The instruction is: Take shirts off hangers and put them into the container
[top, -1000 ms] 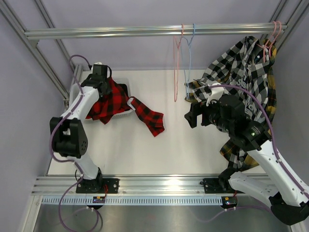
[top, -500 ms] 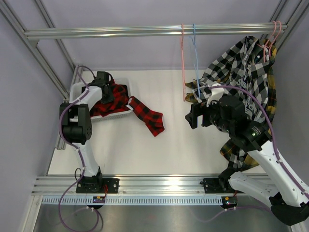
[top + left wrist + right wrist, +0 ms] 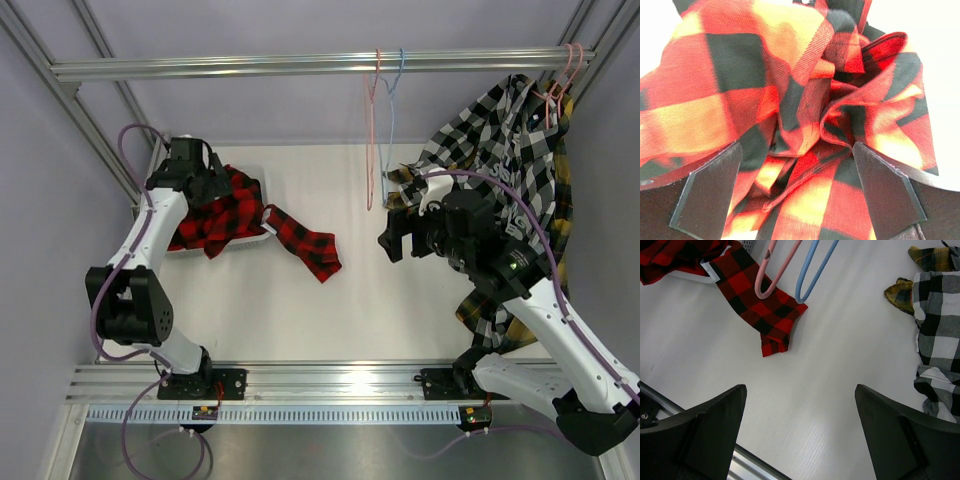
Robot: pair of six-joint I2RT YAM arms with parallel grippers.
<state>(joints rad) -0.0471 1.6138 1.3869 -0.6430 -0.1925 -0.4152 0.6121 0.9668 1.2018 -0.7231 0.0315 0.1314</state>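
The left hand (image 3: pixel 203 178) is released: in its wrist view both fingers stand wide apart on either side of the bunched cloth and do not pinch it. It hovers over the red-and-black plaid shirt (image 3: pixel 215 212), whose bulk lies crumpled in the container (image 3: pixel 258 175) at the far left of the counter (image 3: pixel 260 310). One sleeve (image 3: pixel 308 243) hangs over the container rim and lies flat on the counter, so this shirt is only partly stowed. Two bare hangers, the pink hanger (image 3: pixel 369 150) and the blue hanger (image 3: pixel 390 140), hang from the overhead rail (image 3: pixel 250 67) near its middle. This suggests two shirts are off. No plain black shirt is visible; it may lie under the plaid one, but the views do not confirm this. The right hand (image 3: pixel 393 232) is also released and empty, poised above bare counter close to the black-and-white check shirt (image 3: pixel 495 150). That shirt hangs from the pink hooks (image 3: pixel 566 68) at the right end of the rail, with the yellow-and-dark plaid shirt (image 3: pixel 562 200) behind it. Left to do, as judged here: tuck in the trailing sleeve, then unhang and stow the two shirts on the right.
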